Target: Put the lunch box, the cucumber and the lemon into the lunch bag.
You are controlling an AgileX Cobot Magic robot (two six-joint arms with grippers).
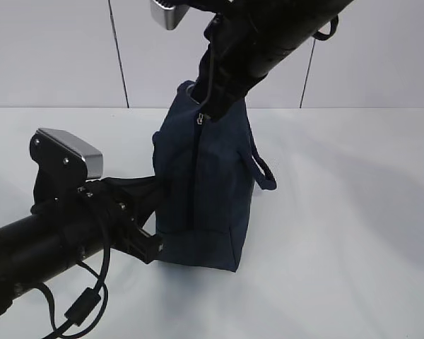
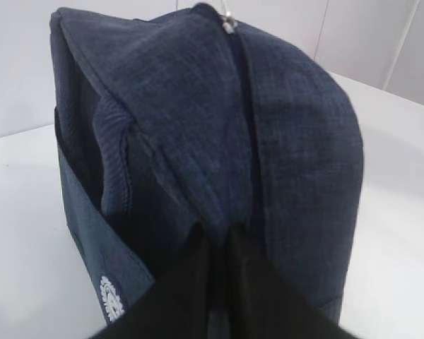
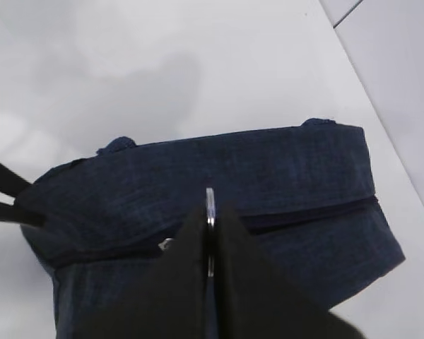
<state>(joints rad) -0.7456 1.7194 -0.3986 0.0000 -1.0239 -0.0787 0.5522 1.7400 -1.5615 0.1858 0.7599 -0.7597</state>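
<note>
- Lunch bag point(image 1: 201, 191) upright mid-table point(image 1: 353, 233), navy, zipper running along top and down the end seam.
- Left gripper point(image 2: 222, 236) low at bag's end, jaws pressed together, pinching the fabric.
- Right gripper point(image 3: 210, 212) above bag top, jaws pinching silver zipper pull point(image 3: 210, 201).
- Lunch box, cucumber, lemon out of sight.

left gripper point(image 2: 219, 244) closed at 6 o'clock, arm low; right gripper point(image 3: 210, 233) closed, pinching something thin, probably the zipper pull ring point(image 3: 210, 205).
</note>
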